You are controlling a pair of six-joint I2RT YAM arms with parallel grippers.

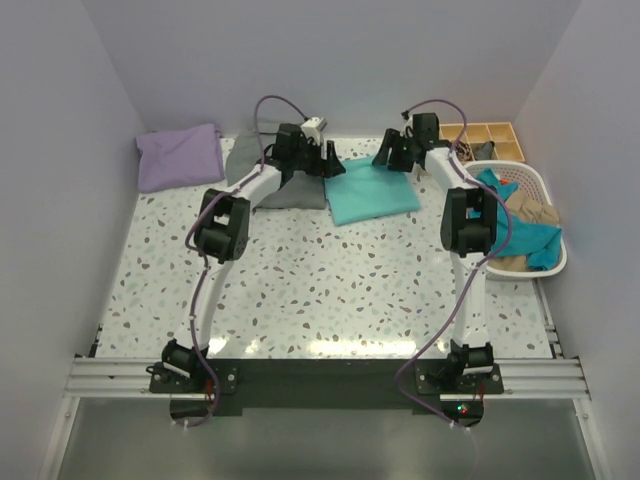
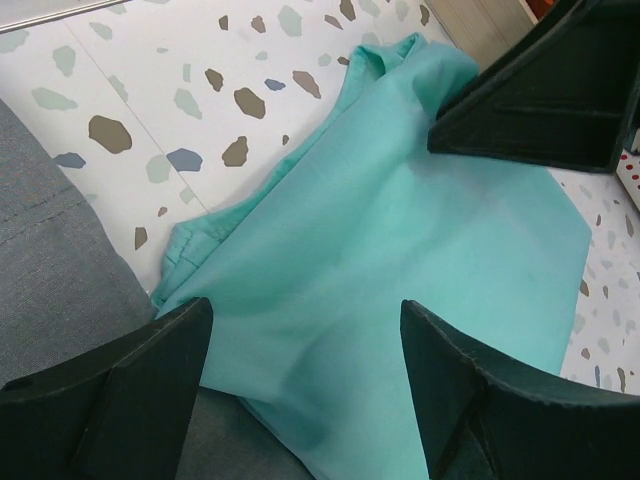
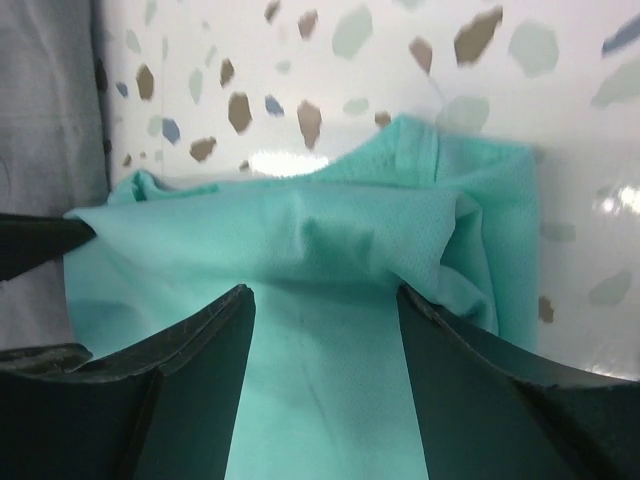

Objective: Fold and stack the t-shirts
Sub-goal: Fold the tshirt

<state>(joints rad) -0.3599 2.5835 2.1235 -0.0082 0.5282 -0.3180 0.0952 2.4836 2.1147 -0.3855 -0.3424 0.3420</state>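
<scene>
Left end effector (image 2: pixel 305 335) and right end effector (image 3: pixel 325 300): fingers apart, nothing clamped, over folded turquoise t-shirt (image 1: pixel 372 195) at far edge of surface (image 1: pixel 300 290), touching grey garment (image 2: pixel 50 280). Straight lift judged best, so fold is not dragged.

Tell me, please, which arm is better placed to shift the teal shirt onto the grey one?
Probably left: the left gripper hovers open over the teal shirt, at its edge beside the grey shirt; the right gripper is over the opposite edge.

A white plastic laundry basket (image 1: pixel 528 175) sat at the speckled worktop's (image 1: pixel 320 290) right edge, with a wooden compartment tray (image 1: pixel 490 133) just behind it in the far right corner.
</scene>
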